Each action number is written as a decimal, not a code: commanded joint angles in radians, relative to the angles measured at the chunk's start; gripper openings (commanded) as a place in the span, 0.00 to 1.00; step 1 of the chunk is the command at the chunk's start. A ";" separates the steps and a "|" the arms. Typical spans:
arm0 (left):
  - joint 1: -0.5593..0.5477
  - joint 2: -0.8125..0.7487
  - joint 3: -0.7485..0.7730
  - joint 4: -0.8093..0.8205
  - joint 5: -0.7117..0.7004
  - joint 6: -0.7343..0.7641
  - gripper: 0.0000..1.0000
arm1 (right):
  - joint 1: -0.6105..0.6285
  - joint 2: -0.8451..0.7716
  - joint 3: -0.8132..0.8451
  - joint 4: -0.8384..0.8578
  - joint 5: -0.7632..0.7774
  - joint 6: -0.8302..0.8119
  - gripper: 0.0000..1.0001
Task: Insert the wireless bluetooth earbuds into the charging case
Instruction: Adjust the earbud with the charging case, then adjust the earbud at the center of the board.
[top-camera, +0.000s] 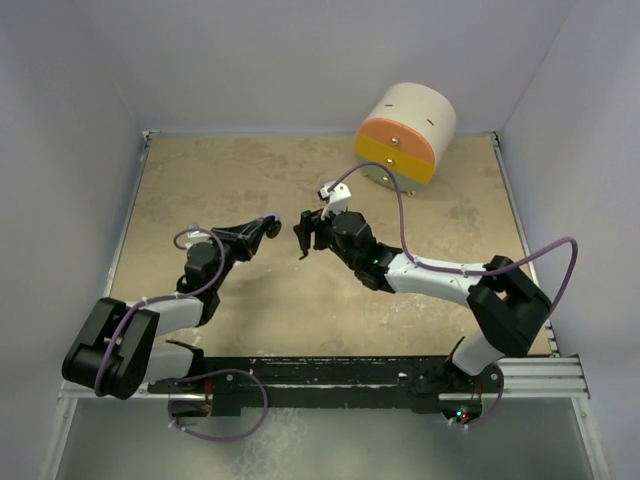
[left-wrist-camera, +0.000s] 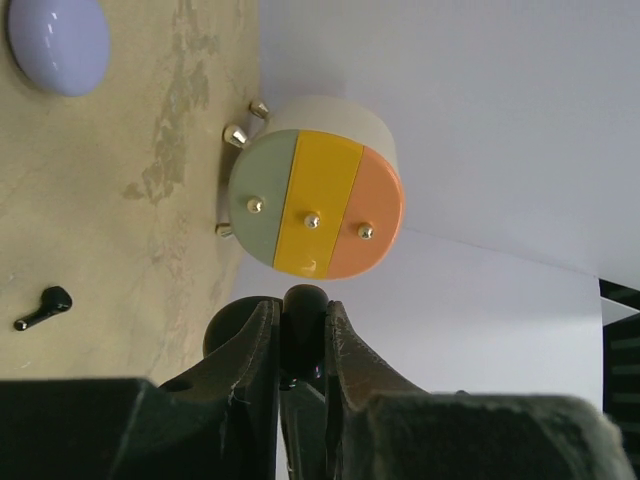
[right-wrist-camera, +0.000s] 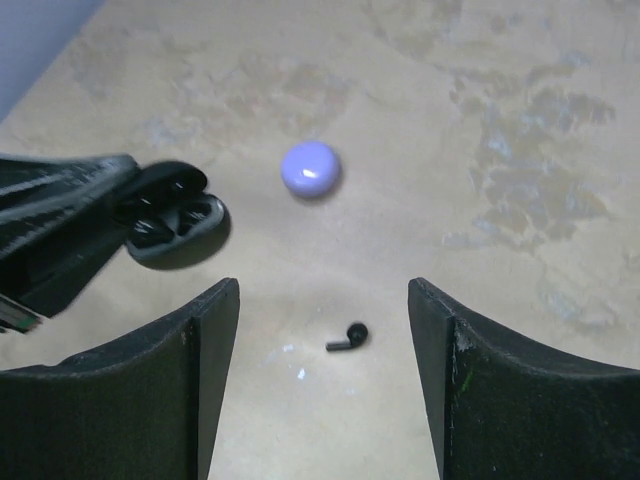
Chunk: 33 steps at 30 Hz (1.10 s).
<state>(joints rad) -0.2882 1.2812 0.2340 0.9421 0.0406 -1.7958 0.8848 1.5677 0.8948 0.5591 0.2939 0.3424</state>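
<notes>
Holding: our left gripper (left-wrist-camera: 302, 315) is clamped shut on the black charging case (right-wrist-camera: 170, 212), probably steadying it for loading, beside the lavender puck (right-wrist-camera: 310, 168).
Reaching: our right gripper (right-wrist-camera: 322, 290) stands wide and empty over the black earbud (right-wrist-camera: 348, 338), which lies near that puck.
Room: open tabletop (right-wrist-camera: 500, 100) surrounds the puck, so we judge a straight descent is free.

Robot lab cell: white walls (top-camera: 300, 60), mounting rail (top-camera: 560, 372).

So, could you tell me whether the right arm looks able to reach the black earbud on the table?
Probably yes: the right claw is open and the black earbud lies in line between its fingers, with nothing over it.
</notes>
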 joint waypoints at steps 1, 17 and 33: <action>0.005 -0.051 -0.026 0.066 -0.038 -0.001 0.00 | 0.003 0.023 -0.006 -0.114 0.023 0.055 0.69; 0.008 -0.145 -0.107 0.049 -0.030 -0.001 0.00 | 0.003 0.221 0.052 -0.054 -0.087 0.124 0.52; 0.018 -0.157 -0.132 0.054 -0.015 0.001 0.00 | -0.028 0.296 0.091 -0.037 -0.071 0.137 0.46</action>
<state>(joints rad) -0.2813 1.1404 0.1116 0.9474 0.0193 -1.7954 0.8696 1.8534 0.9482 0.4866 0.2173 0.4564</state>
